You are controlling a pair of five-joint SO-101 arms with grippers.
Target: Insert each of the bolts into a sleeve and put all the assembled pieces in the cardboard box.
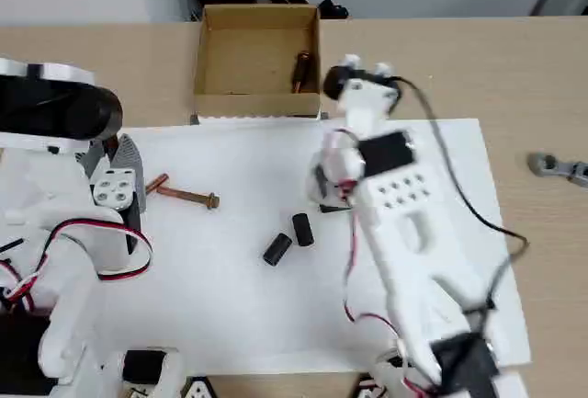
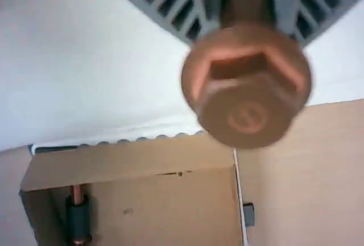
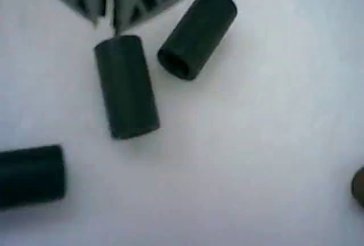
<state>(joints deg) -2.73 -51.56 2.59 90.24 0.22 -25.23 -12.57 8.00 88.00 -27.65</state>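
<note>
done: one sleeved bolt [image 1: 301,71] lies in the cardboard box [image 1: 248,58]
left claw [image 2: 244,1]: clamped on a bolt [image 2: 247,87], left of mat [image 1: 230,306]
right claw [image 3: 109,13]: narrow, empty, beside loose sleeves [image 3: 126,87]
left: held bolt and spare bolt [image 1: 188,197] look unsleeved

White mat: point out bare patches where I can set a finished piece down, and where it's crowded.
Free: the mat's near middle, bordered by the sleeves and both arms; the mat's right strip beyond the right arm; the cardboard box floor left of the assembled piece. Crowded: around the sleeves and the bolts.
</note>
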